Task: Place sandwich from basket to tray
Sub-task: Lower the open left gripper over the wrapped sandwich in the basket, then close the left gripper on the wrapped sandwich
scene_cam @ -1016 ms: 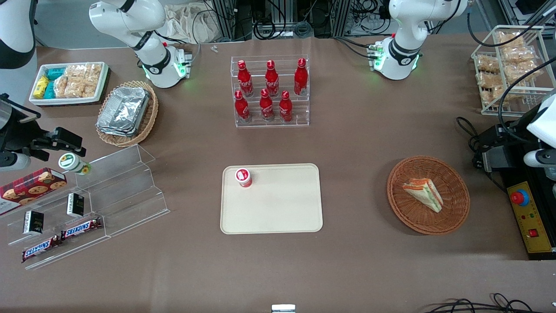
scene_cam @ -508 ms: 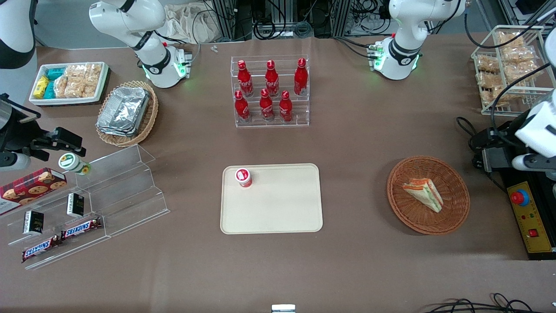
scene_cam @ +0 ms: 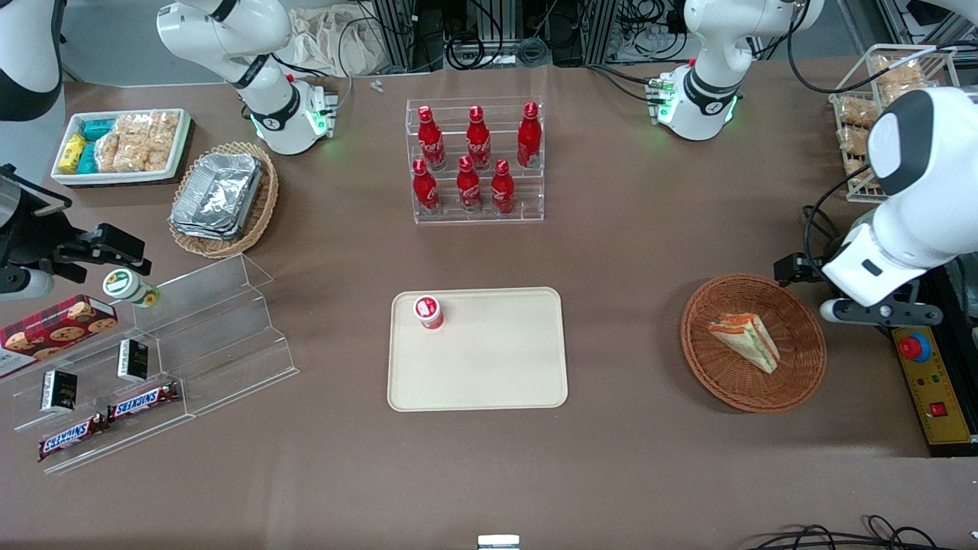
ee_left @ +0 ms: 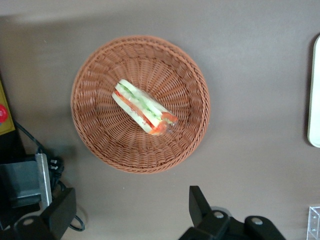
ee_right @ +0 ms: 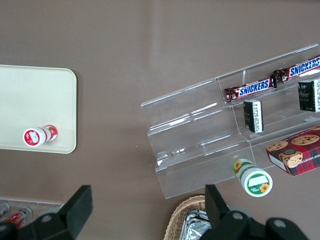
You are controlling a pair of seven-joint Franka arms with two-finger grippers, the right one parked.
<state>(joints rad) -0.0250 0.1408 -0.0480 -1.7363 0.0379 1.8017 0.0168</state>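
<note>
The sandwich [scene_cam: 745, 341] is a pale triangular wedge with orange and green filling; it lies in the round reddish-brown wicker basket [scene_cam: 795, 382] toward the working arm's end of the table. In the left wrist view the sandwich [ee_left: 142, 107] lies in the middle of the basket [ee_left: 95, 135]. My left gripper [scene_cam: 840, 294] hangs above the table beside the basket's rim, a little farther from the front camera. It is open and empty, with its fingers [ee_left: 197, 200] spread wide. The cream tray [scene_cam: 489, 367] lies at the table's middle, and its edge [ee_left: 315, 100] also shows in the left wrist view.
A small red-and-white cup [scene_cam: 429, 312] stands on a corner of the tray. A black and yellow control box with a red button [scene_cam: 914, 347] sits beside the basket. A rack of red bottles [scene_cam: 475, 160] stands farther back. A clear stepped shelf [scene_cam: 153, 359] holds snacks.
My left arm has swung in from the table's edge toward the basket, and its gripper now hangs beside the basket's rim. The sandwich, basket and tray have not moved.
</note>
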